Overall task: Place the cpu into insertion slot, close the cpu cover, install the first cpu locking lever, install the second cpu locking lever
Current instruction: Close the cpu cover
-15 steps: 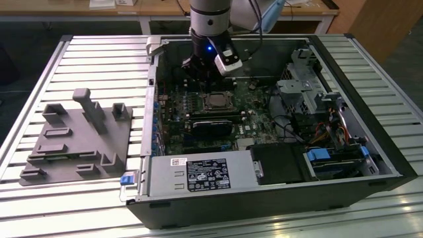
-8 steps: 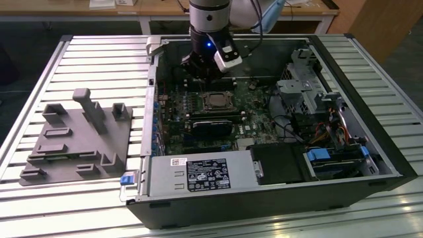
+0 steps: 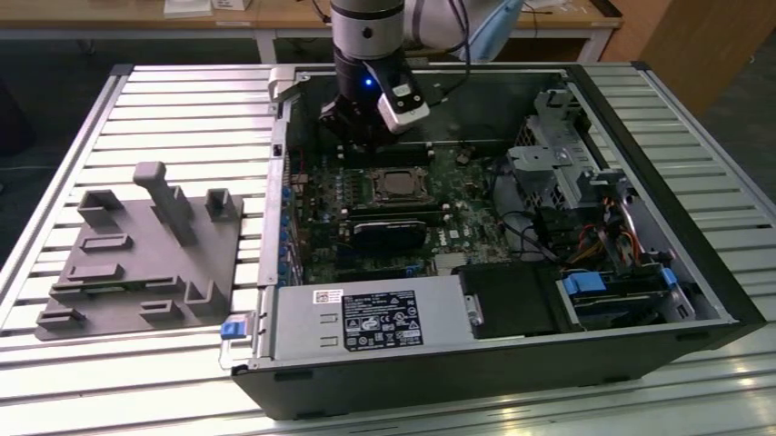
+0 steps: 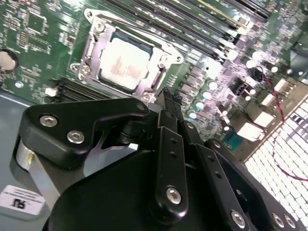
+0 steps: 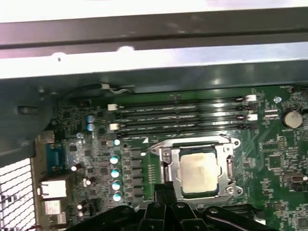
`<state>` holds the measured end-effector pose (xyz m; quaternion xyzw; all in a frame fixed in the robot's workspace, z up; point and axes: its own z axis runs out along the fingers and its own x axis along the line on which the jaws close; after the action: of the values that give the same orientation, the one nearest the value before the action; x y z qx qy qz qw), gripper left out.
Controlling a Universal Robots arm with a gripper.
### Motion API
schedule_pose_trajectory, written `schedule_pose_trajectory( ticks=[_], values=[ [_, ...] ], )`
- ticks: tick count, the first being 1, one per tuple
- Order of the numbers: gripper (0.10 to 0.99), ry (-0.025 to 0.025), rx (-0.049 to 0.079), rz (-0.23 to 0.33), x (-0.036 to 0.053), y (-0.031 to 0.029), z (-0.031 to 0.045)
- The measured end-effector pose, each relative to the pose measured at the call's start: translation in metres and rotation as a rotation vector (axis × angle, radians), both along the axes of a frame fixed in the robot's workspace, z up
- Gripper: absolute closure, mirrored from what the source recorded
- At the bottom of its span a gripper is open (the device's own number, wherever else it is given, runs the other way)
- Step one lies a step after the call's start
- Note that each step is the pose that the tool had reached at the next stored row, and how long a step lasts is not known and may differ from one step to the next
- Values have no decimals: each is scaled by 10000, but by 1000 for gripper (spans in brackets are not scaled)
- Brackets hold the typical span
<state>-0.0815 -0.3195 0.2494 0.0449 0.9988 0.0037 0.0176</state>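
A: The hand (image 4: 167, 96)?
B: Closed tight, empty, tips just beside the cover (image 4: 91, 50); the cpu (image 4: 124, 62) sits in the slot (image 4: 137, 42) under it.
A: And the exterior view?
B: Adds the whole case (image 3: 485, 381), with a grey fixture (image 3: 134, 263) on the surface (image 3: 73, 381) at its left.

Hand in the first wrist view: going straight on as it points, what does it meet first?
Likely the hand meets the cpu cover at its near edge, or the motherboard just beside it; depth is unclear.

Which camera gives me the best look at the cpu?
The second wrist view: the cpu is closest, its pale top unobstructed inside the cpu cover. The first wrist view shows it whole but farther off; the exterior view, only small on the motherboard.
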Motion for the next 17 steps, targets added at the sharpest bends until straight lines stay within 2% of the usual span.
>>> schedule_pose_trajectory(
  ticks=[5, 10, 14, 17],
  values=[
    [980, -37, 0, -1, -91, 0, 0],
    [980, -53, 1, -1, -138, 0, 0],
    [980, -55, -1, 0, -143, 0, 0],
    [980, -55, -2, 0, -102, 0, 0]
  ],
)
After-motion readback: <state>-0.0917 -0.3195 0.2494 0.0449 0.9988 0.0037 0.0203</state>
